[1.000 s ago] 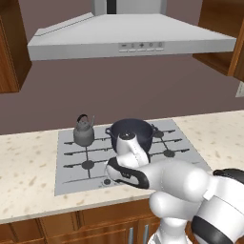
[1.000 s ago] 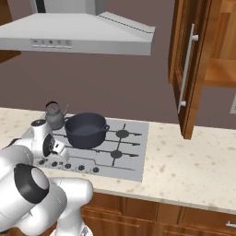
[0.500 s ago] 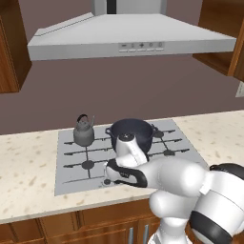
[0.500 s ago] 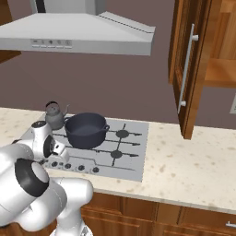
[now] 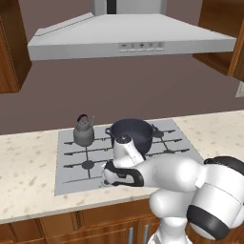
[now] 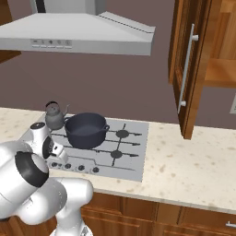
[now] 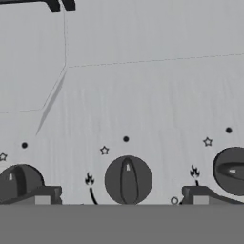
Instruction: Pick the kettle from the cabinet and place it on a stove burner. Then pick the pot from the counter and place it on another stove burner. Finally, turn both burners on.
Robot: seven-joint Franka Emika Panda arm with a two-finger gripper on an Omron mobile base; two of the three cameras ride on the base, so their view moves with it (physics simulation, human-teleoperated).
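Now the kettle (image 5: 84, 134) and the pot (image 5: 132, 135) both sit on the cooktop (image 5: 71, 167), the kettle on the back left burner, the pot in the middle, just to its right, the two apart. Neither has shifted over the last second. What has changed is the arm: its hand has sunk lower and drawn nearer the front edge of the cooktop, over the row of knobs. The gripper (image 7: 119, 195) hangs close above that front strip, well in front of the pot and kettle, its fingers spread wide and holding nothing. In the hand view a dark round knob (image 7: 127, 180) lies between the two fingertips (image 7: 42, 194), untouched, with another knob on each side. Around the cooktop runs the speckled beige counter (image 6: 193, 161), and the wooden cabinet (image 6: 193, 60) stands open at the upper right.
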